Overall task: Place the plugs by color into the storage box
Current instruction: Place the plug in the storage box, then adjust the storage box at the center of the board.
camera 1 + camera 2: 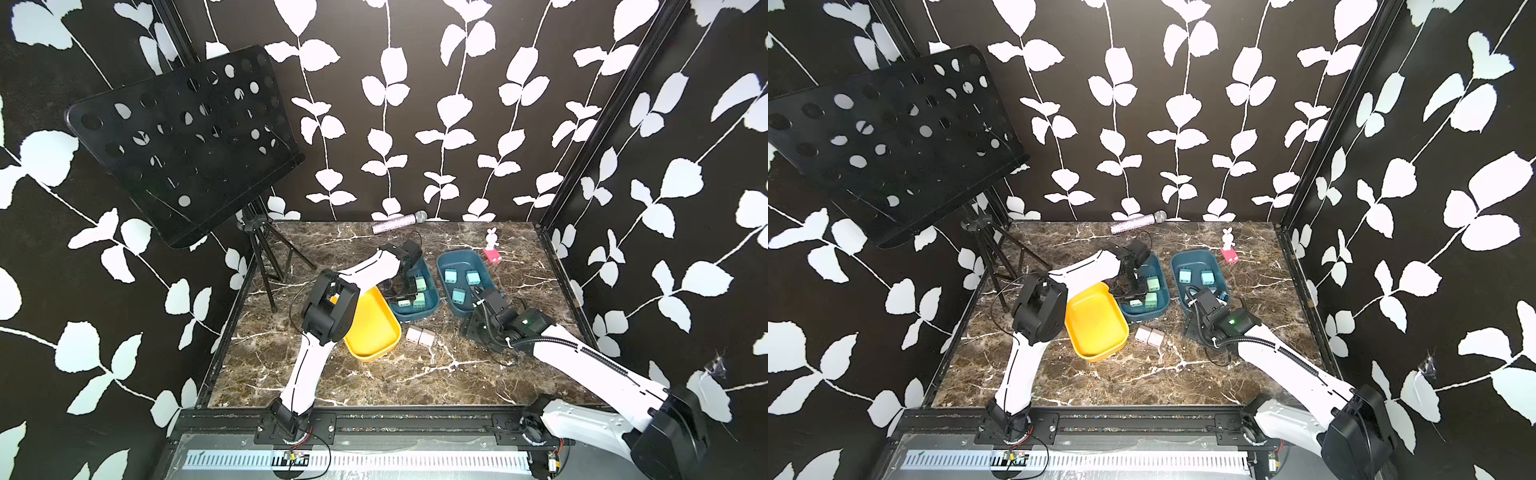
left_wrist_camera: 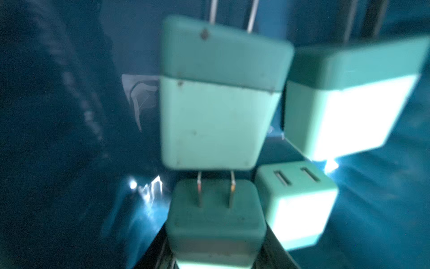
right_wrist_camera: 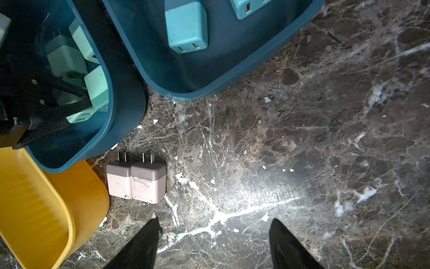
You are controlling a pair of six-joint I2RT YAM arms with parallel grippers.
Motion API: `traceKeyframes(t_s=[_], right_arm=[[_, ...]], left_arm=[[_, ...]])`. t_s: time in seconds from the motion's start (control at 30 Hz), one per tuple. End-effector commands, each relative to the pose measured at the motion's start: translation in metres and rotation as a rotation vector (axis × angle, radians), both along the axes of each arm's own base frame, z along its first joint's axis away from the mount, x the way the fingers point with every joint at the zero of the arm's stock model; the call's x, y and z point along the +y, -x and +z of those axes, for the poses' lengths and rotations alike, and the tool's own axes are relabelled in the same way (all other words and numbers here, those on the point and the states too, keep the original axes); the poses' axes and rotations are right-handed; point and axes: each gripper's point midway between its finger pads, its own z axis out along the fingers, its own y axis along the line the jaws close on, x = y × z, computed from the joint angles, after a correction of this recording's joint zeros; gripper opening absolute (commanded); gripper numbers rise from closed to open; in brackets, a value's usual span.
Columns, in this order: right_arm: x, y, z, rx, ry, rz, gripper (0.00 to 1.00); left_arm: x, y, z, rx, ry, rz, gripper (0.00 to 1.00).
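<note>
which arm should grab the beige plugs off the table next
Right, probably. The right hand hangs open over the table beside the beige plugs; the left hand is down in a blue bin, shut on a green plug.

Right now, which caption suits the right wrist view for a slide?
Open right gripper above the marble table; two pinkish-beige cube plugs lie side by side beside the yellow tray.

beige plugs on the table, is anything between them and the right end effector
Nothing visible. In the right wrist view only bare marble table lies between the open right end effector and the two beige plugs, which sit side by side next to the yellow tray.
</note>
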Motion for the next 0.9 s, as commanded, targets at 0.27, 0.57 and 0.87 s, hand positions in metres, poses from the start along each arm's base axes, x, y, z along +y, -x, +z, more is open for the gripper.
traceKeyframes(t_s=[0.27, 0.57, 0.87], right_arm=[[0.001, -0.01, 0.017, -0.029, 0.014, -0.011, 0.73], [0.047, -0.044, 0.039, -0.039, 0.024, 0.129, 0.72], [0.183, -0.127, 0.043, -0.024, -0.009, 0.387, 0.72]], left_arm=[[-0.009, -0.003, 0.046, -0.047, 0.042, -0.095, 0.69], [0.03, -0.012, 0.178, -0.224, 0.165, -0.02, 0.71], [0.19, 0.036, 0.167, -0.168, 0.062, 0.22, 0.7]])
